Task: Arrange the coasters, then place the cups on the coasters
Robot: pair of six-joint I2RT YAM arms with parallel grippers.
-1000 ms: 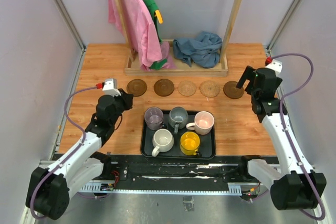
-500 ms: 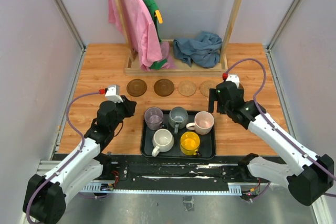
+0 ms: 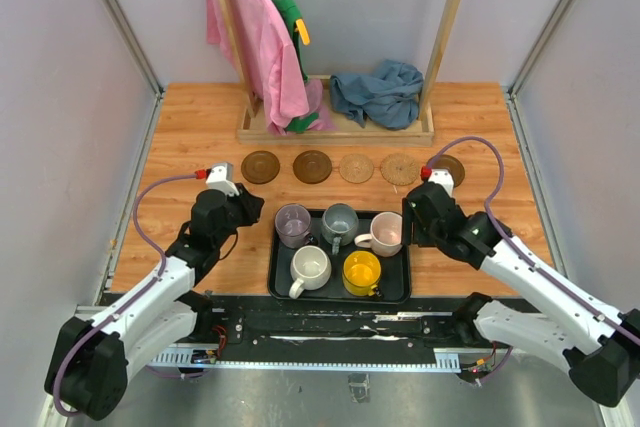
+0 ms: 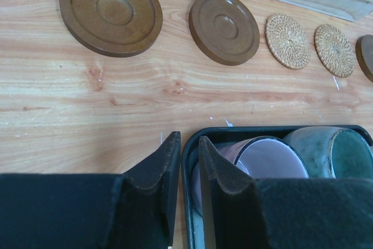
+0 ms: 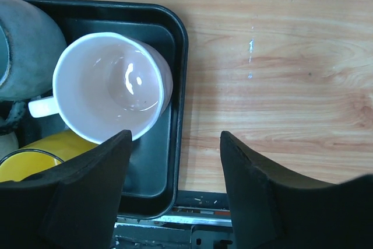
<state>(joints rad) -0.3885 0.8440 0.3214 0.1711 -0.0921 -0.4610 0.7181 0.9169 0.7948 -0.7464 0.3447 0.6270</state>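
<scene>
Right wrist: R tool [image 5: 175, 138] spread over tray [image 5: 182, 39] rim by pink cup [image 5: 108, 86].

No writing, label, brand mark, number or sign can be read in any of the views.
</scene>
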